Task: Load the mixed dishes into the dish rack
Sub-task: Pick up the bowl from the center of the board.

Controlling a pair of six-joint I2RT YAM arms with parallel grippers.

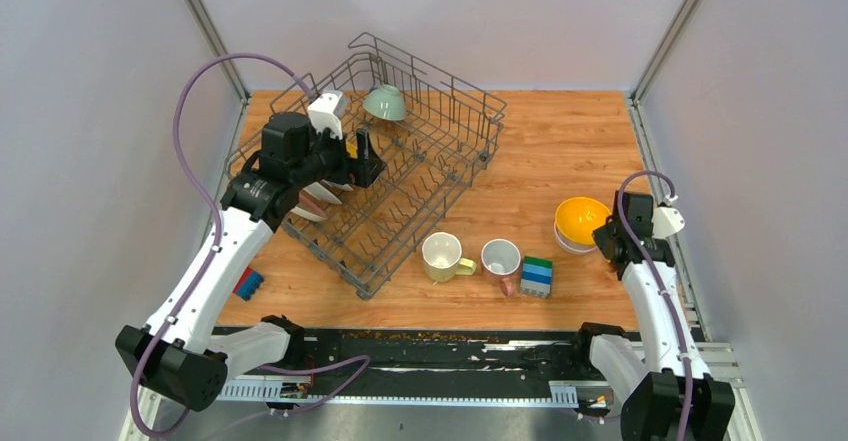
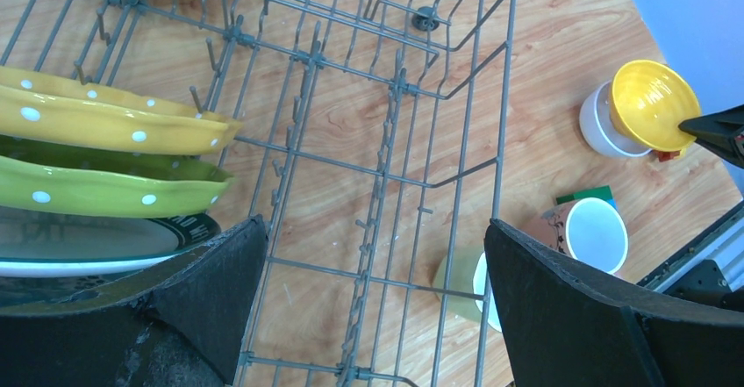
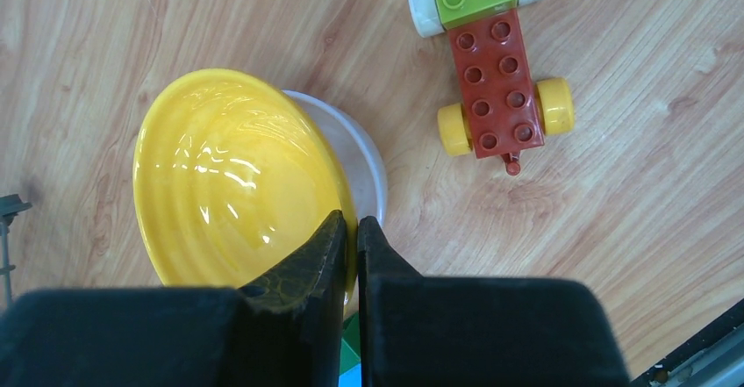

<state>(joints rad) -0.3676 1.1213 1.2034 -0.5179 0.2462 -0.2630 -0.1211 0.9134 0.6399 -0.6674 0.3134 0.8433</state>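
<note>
Top external: partway done. Plates point(image 2: 105, 124) and pale green bowl point(image 1: 385, 103) are in the dish rack point(image 1: 420, 191). Pale yellow mug point(image 1: 441, 256), pink-handled mug point(image 1: 500, 259) and yellow bowl point(image 3: 232, 181) are on the table point(image 1: 560, 141).

Right gripper point(image 3: 353, 229) is pinched tight on the yellow bowl's near rim. The bowl spreads ahead of its fingers, nested in a white bowl point(image 3: 368, 159). Mugs lie well off to its left.

Left gripper point(image 2: 373, 229) hangs wide open and empty over the rack, plates beside its left finger.

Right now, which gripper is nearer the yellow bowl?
Right. The right gripper is shut on the rim of the yellow bowl. The left gripper hangs open over the dish rack, well away from the bowl.
</note>
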